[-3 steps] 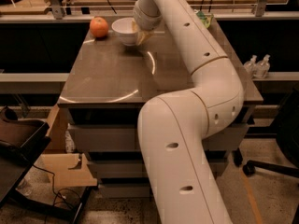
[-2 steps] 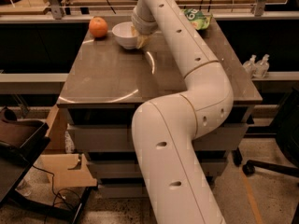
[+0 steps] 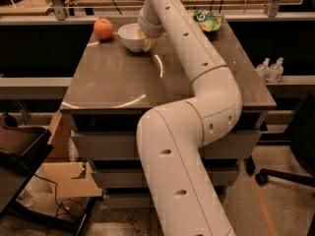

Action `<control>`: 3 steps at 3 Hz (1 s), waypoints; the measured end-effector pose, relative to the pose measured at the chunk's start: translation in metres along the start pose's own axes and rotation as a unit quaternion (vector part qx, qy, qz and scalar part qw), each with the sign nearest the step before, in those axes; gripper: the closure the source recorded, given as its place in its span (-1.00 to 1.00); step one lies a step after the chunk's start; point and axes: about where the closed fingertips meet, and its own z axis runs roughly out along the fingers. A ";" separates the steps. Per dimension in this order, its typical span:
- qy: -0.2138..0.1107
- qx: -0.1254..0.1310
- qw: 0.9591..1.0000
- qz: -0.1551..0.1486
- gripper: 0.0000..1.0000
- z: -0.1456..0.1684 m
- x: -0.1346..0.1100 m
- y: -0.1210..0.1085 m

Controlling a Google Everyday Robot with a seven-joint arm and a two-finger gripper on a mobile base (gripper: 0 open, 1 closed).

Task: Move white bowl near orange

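The white bowl sits at the far left part of the table, just right of the orange, with a small gap between them. My gripper reaches down from the long white arm at the bowl's right rim. A yellowish fingertip shows against the rim, and the fingers look closed on it. The bowl looks upright and empty.
A green snack bag lies at the table's far right corner. Two small bottles stand on a ledge to the right. A cardboard box and a dark chair are on the floor at left.
The arm's upper links have swung left while the wrist stayed at the bowl. The bowl has been lowered onto the table; the orange has not moved.
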 end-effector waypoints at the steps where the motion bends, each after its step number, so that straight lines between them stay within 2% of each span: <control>1: 0.000 0.000 1.000 0.000 0.56 0.000 0.000 0.000; 3: 0.000 0.000 1.000 0.000 -0.40 0.000 0.000 0.000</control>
